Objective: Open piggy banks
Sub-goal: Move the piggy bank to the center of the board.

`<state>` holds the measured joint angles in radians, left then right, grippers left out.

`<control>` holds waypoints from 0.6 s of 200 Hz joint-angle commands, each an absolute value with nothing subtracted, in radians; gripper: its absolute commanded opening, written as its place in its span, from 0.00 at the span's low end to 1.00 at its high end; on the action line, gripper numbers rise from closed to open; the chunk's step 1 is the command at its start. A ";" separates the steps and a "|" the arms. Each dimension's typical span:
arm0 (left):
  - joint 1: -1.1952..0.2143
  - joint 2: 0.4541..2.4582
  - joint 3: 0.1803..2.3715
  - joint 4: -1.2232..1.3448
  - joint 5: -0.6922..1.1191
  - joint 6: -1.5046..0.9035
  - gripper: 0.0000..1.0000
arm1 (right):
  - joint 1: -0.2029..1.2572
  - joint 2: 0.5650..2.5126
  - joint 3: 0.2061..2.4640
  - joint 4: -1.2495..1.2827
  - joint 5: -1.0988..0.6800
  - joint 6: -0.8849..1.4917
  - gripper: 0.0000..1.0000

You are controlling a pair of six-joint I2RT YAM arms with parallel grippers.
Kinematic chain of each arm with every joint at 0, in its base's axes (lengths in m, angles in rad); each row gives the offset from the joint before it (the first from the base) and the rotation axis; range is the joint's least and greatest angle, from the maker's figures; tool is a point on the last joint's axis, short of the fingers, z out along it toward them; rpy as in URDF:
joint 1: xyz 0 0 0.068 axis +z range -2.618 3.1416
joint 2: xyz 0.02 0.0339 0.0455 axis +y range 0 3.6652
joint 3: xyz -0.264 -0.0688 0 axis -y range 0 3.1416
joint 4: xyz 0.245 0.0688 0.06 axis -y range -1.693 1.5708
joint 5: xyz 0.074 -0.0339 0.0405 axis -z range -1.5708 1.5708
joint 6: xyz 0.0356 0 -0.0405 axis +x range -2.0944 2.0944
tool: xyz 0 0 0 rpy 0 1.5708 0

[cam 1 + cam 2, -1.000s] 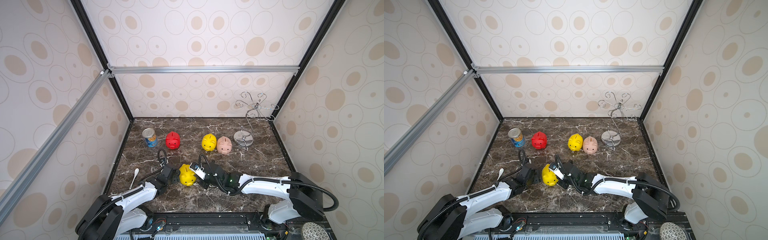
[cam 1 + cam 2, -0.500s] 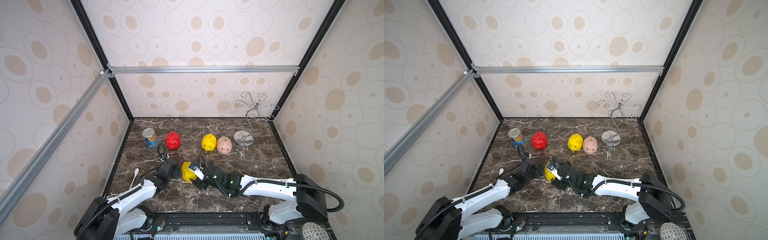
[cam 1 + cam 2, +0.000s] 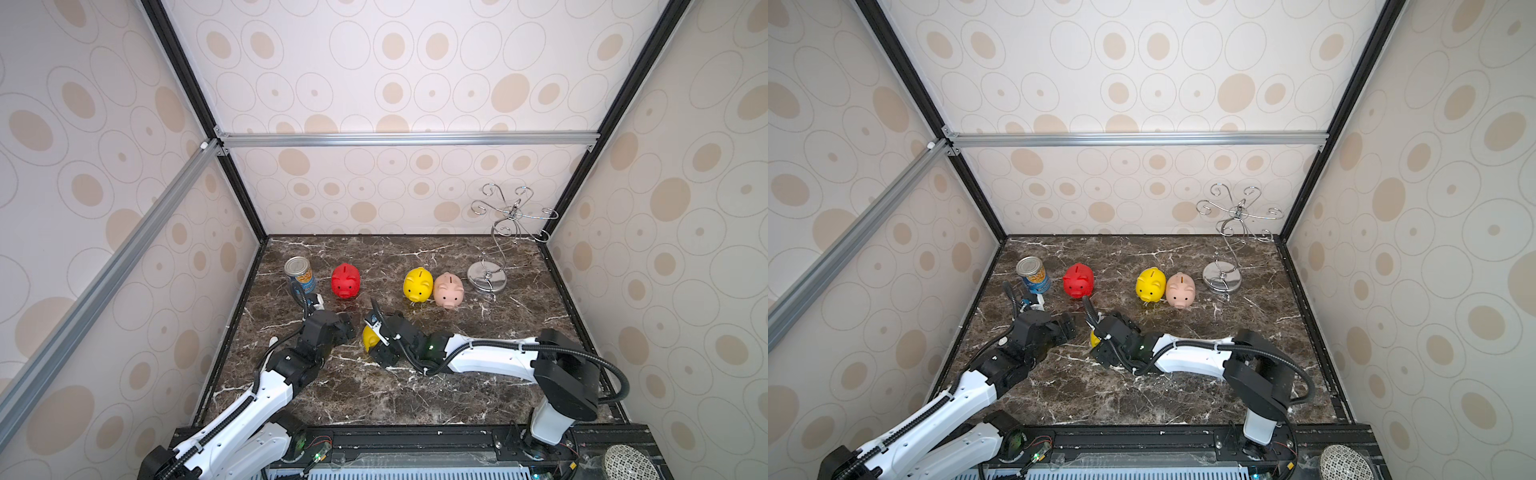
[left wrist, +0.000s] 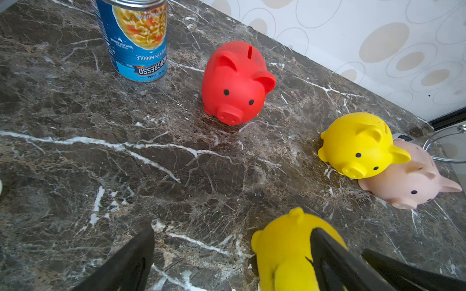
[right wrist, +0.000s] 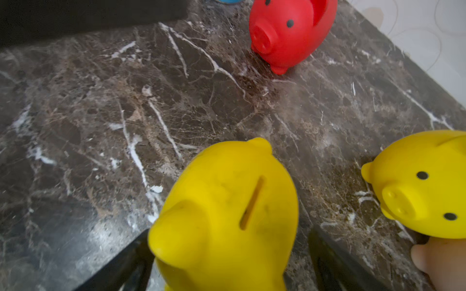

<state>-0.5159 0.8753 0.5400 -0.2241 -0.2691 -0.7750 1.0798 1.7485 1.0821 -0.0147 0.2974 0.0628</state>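
Wide open, the right one after being nearly shut moments ago, the right claw (image 5: 228,233) and left claw (image 4: 233,229) now pinch nothing. The near yellow piggy bank (image 5: 227,201) sits loose between the right claw's fingers, just beside the left claw, seemingly on the desk (image 5: 100,126). Letting go suggests this pig is finished, though its plug is hidden. Beyond both claws stand the red piggy bank (image 3: 345,280), far yellow piggy bank (image 3: 417,284) and pink piggy bank (image 3: 448,289), likely next.

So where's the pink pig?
In both top views the pink pig stands at the back, right of centre, between a yellow pig and the wire stand.
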 commanded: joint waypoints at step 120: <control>-0.508 0.861 0.626 -0.285 -0.283 -0.737 0.96 | 0.850 2.168 1.600 -0.208 0.536 0.317 0.81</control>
